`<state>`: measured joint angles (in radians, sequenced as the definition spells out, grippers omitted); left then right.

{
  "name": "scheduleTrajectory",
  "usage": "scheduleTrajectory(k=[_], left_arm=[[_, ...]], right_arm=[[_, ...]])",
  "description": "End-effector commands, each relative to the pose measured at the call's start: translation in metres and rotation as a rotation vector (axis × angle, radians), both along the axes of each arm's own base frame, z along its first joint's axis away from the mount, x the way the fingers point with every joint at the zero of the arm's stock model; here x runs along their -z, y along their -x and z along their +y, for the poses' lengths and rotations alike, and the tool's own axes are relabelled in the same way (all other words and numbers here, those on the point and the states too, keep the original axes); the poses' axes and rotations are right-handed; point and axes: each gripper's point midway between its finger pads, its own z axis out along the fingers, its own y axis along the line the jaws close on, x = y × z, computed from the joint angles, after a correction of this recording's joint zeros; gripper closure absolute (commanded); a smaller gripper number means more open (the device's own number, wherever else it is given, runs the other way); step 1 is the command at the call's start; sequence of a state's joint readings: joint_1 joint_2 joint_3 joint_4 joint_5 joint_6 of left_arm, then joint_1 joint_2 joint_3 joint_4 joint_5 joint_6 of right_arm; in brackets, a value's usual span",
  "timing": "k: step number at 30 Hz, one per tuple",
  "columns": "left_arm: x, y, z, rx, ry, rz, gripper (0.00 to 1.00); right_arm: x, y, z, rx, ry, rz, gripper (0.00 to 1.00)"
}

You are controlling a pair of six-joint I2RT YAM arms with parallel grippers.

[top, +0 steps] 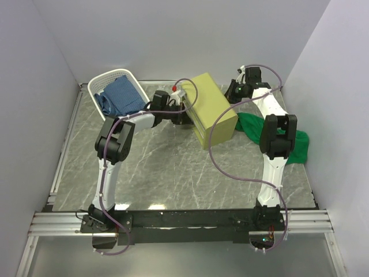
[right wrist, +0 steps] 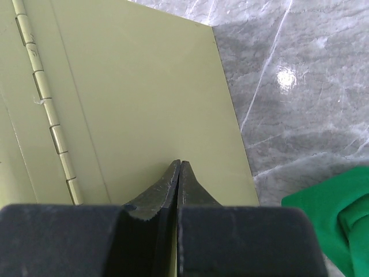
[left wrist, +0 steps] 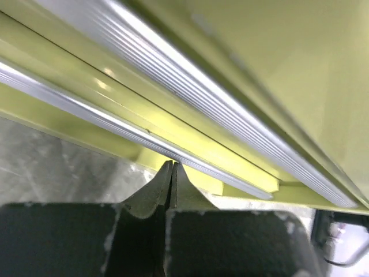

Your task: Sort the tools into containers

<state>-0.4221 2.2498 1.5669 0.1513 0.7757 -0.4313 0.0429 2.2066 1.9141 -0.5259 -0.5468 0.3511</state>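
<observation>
The olive chest [top: 210, 109] stands upper middle in the top view, probably heavy, stiff and slippery; its silver drawer handle [left wrist: 196, 95] seems the best hold. The left fingers [left wrist: 154, 195] and right fingers [right wrist: 164, 187] are both pressed together, holding nothing.

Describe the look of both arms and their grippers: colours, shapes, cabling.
Both the left arm and right arm have white links and bulky black joint housings, with a mauve cable looping loosely along each. The left gripper and right gripper have matte black wedge-shaped fingers tapering to thin tips, flecked pale at the edges.
</observation>
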Motion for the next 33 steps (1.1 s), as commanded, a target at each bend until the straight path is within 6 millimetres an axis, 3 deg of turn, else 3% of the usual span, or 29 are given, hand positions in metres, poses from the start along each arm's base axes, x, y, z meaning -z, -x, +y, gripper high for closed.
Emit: scheduleTrajectory(k=[1,6,7,9,10,11,12,13,15,16,17,18,19,20,21,22,26,31,33], left_arm=[[-0.042,-0.011,-0.027,0.069,0.184,-0.117,0.99],[-0.038,-0.009,-0.029,0.061,0.215,-0.07,0.96],[-0.055,-0.008,-0.024,0.062,0.217,-0.098,0.93],[-0.051,0.0,-0.01,0.042,0.161,-0.091,0.83],[-0.074,0.0,0.003,0.018,0.155,-0.131,0.78],[-0.063,0.003,0.015,-0.03,0.099,-0.083,0.69],[-0.066,0.002,0.025,-0.042,0.059,-0.115,0.64],[-0.083,0.002,0.037,-0.062,0.042,-0.148,0.61],[-0.077,0.008,0.055,-0.08,-0.041,-0.134,0.54],[-0.089,0.008,0.064,-0.097,-0.05,-0.158,0.51],[-0.082,0.016,0.071,-0.102,-0.078,-0.121,0.45],[-0.077,0.022,0.079,-0.111,-0.109,-0.101,0.42],[-0.087,0.026,0.086,-0.126,-0.116,-0.108,0.4],[-0.08,0.035,0.092,-0.131,-0.132,-0.087,0.04],[-0.08,0.037,0.1,-0.148,-0.152,-0.095,0.04],[-0.085,0.048,0.108,-0.163,-0.166,-0.104,0.04],[-0.11,0.053,0.136,-0.211,-0.248,-0.247,0.04],[-0.146,0.027,0.199,-0.37,-0.415,-0.443,0.04],[-0.154,0.014,0.232,-0.447,-0.452,-0.464,0.04]], right_arm=[[0.035,0.054,0.05,-0.125,-0.004,0.188,1.0],[0.028,0.059,0.047,-0.132,0.026,0.156,1.0],[0.022,0.055,0.044,-0.128,0.041,0.128,1.0],[0.007,0.043,0.033,-0.09,0.094,0.062,1.0],[-0.007,0.033,0.031,-0.077,0.097,0.017,1.0],[-0.017,0.026,0.024,-0.053,0.107,-0.014,1.0],[-0.03,0.016,0.018,-0.016,0.128,-0.049,1.0],[-0.036,0.011,0.014,-0.002,0.137,-0.07,1.0],[-0.052,0.0,0.005,0.025,0.162,-0.119,1.0],[-0.055,-0.002,0.001,0.041,0.178,-0.13,0.93],[-0.06,-0.004,-0.005,0.058,0.195,-0.143,0.66],[-0.06,-0.004,-0.01,0.074,0.211,-0.145,0.56],[-0.061,-0.006,-0.018,0.096,0.232,-0.154,0.46],[-0.067,-0.006,-0.023,0.115,0.248,-0.167,0.21],[-0.069,-0.006,-0.031,0.138,0.263,-0.166,0.01],[-0.07,-0.007,-0.041,0.169,0.288,-0.169,0.0],[-0.107,-0.007,-0.068,0.222,0.347,-0.261,0.0],[-0.142,0.002,-0.108,0.403,0.425,-0.312,0.0],[-0.141,0.011,-0.112,0.419,0.406,-0.291,0.0]])
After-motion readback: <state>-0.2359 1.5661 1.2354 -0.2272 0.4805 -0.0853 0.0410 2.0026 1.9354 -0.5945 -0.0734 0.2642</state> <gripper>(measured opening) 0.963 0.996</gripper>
